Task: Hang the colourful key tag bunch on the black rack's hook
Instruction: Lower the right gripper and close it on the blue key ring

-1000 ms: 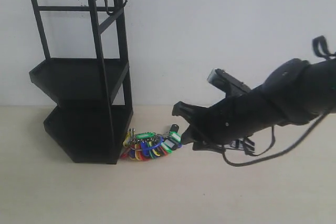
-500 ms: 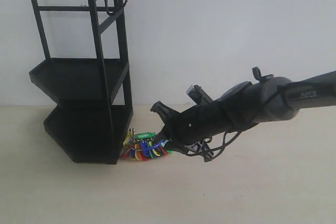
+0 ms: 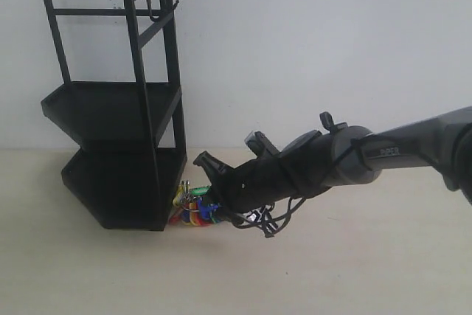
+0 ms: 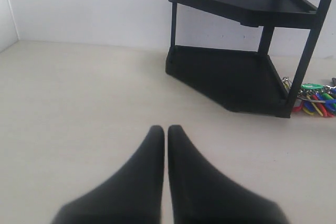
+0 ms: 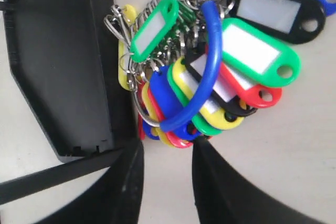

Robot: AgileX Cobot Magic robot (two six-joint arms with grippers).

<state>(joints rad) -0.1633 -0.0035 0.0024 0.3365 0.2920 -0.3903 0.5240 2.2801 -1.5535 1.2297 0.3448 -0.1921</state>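
The colourful key tag bunch (image 3: 193, 208) (image 5: 205, 82) lies on the table against the foot of the black rack (image 3: 118, 108); a sliver of the bunch (image 4: 314, 98) shows in the left wrist view beside the rack (image 4: 231, 72). Its blue-sleeved wire loop (image 5: 202, 72) arches over the tags. My right gripper (image 3: 209, 197) (image 5: 167, 148) is open, its fingertips right at the bunch's edge, nothing clamped between them. The hook (image 3: 155, 11) sticks out from the rack's top rail, bare. My left gripper (image 4: 166, 129) is shut and empty, well away from the rack.
The rack's lower shelf (image 5: 58, 66) lies right beside the right gripper's finger (image 5: 123, 182). A white wall (image 3: 310, 49) stands behind the table (image 3: 332, 271).
My right arm has advanced leftward and lower, from beside the bunch to its fingertips at the tags. The bunch and the rack have stayed in place.
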